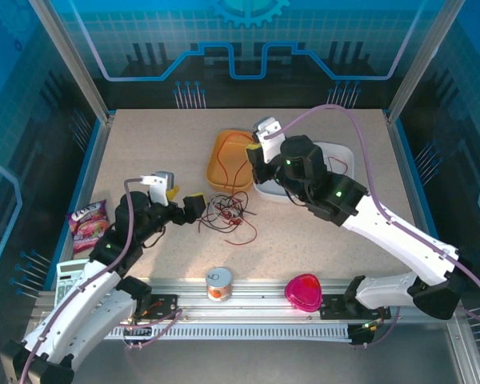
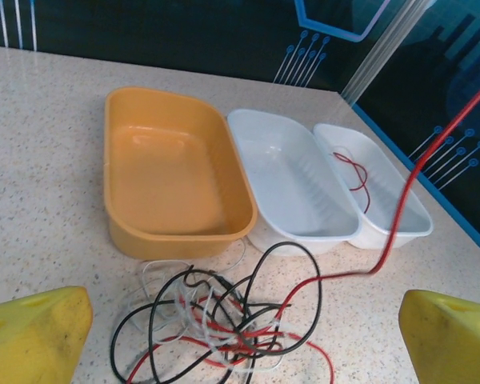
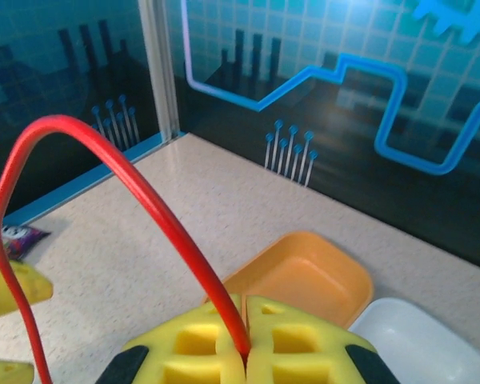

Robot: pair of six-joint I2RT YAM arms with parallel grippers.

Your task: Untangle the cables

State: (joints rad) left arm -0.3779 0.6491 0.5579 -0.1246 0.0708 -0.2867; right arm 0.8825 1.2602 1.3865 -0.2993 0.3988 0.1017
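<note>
R gripper (image 3: 246,324) clamped on red cable (image 3: 60,122), L gripper (image 2: 240,336) wide open & empty; looks like you've freed one red strand so far, w/ rest of tangle (image 2: 194,314) to go.

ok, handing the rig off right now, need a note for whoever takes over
Left gripper: open, holds nothing, poised at the tangle.
Right gripper: shut on the red cable, raised above the trays; the cable runs back down into the tangle.
Tangle: black, whitish and red strands knotted on the table before the orange tray.
Done: a red strand lies in the far white tray.
Left to do: pull the red cable free, then separate black from whitish.
</note>
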